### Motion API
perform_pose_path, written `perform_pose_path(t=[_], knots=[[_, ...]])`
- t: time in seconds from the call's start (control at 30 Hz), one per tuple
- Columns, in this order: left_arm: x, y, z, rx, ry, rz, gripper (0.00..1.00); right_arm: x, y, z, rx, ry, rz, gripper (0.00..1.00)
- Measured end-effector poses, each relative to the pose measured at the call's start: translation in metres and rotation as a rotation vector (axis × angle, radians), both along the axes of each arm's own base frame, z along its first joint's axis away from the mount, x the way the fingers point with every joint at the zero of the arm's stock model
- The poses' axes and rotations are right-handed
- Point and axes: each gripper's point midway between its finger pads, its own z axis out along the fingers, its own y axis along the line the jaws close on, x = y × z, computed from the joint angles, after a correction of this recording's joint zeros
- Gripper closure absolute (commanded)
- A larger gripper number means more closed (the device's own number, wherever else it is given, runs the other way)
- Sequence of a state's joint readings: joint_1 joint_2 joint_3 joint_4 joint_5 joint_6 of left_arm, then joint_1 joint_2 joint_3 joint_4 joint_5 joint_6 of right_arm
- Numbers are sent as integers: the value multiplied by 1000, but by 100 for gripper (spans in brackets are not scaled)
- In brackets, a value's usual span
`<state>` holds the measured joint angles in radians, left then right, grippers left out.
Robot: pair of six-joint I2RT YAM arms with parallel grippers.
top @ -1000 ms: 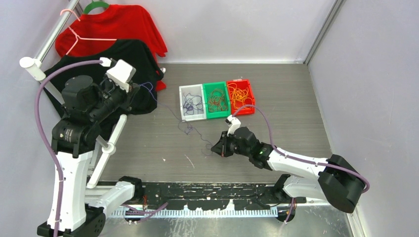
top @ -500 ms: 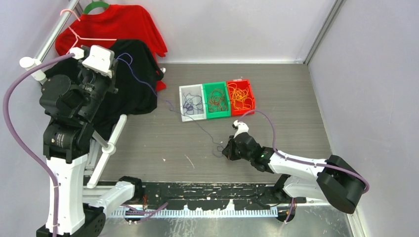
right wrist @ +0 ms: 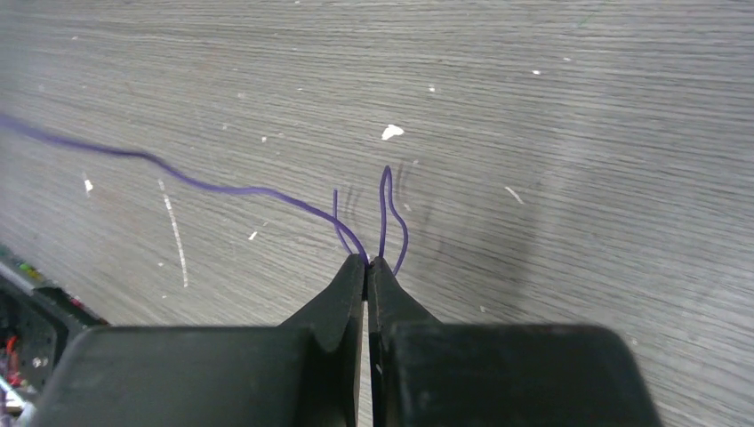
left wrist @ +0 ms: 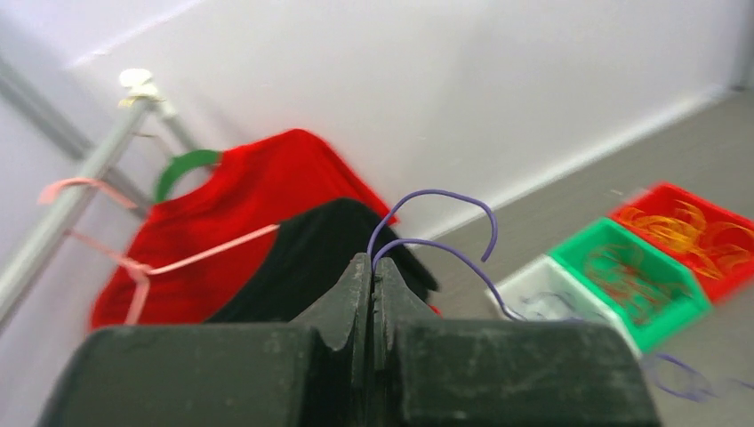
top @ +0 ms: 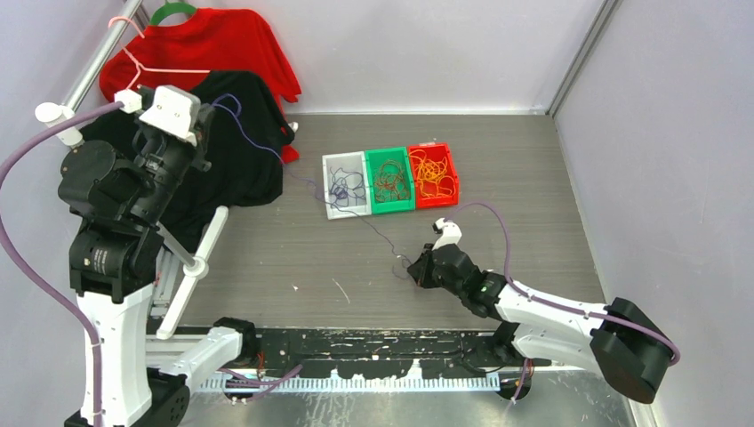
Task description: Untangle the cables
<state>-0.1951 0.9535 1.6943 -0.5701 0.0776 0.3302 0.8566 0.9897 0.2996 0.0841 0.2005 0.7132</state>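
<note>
One thin purple cable [top: 373, 227] stretches across the table between both grippers. My left gripper [top: 212, 116] is raised high at the back left, in front of the black shirt, and is shut on one end; a purple loop [left wrist: 445, 194] arcs out of its tips [left wrist: 372, 262]. My right gripper [top: 416, 267] sits low over the table near the front middle, shut on the other end, with short purple loops [right wrist: 388, 213] sticking out of its tips [right wrist: 366, 261]. More cables lie sorted in three bins: purple in the white bin [top: 330, 189], red-brown in the green bin [top: 370, 182], orange in the red bin [top: 453, 173].
A red shirt [top: 213, 49] and a black shirt [top: 244, 169] hang on a metal rack [top: 93, 62] at the back left. A white rod [top: 196, 267] leans by the left arm's base. Grey walls close in the table at the back and right.
My left gripper has swung up and to the left with its cable end, pulling the cable straighter. My right gripper has moved a little right and down, still on its end.
</note>
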Motion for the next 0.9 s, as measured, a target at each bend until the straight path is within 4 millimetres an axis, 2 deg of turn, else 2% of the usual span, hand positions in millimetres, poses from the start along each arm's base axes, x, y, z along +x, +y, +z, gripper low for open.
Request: perform_pose_path(t=[0.1, 0.23, 0.43, 0.53, 0.6, 0.67, 0.73, 0.83, 0.9], knots=[[-7, -22, -17, -13, 75, -127, 100, 0, 9, 6, 37, -14, 30, 95], [-20, -51, -47, -56, 208, -296, 100, 8, 27, 24, 90, -47, 67, 95], [-25, -78, -107, -124, 453, -431, 100, 26, 57, 66, 194, -128, 104, 95], [-23, -87, -137, -164, 576, -467, 100, 43, 76, 92, 250, -164, 120, 95], [-16, -92, -149, -187, 634, -473, 100, 57, 86, 109, 280, -180, 123, 96], [-1, -96, -161, -203, 686, -468, 100, 82, 101, 136, 316, -209, 125, 96], [18, -99, -170, -211, 719, -457, 100, 101, 106, 148, 323, -224, 113, 96], [51, -105, -182, -213, 761, -438, 100, 142, 126, 175, 341, -253, 117, 96], [76, -110, -191, -212, 786, -428, 100, 164, 135, 183, 341, -266, 121, 95]])
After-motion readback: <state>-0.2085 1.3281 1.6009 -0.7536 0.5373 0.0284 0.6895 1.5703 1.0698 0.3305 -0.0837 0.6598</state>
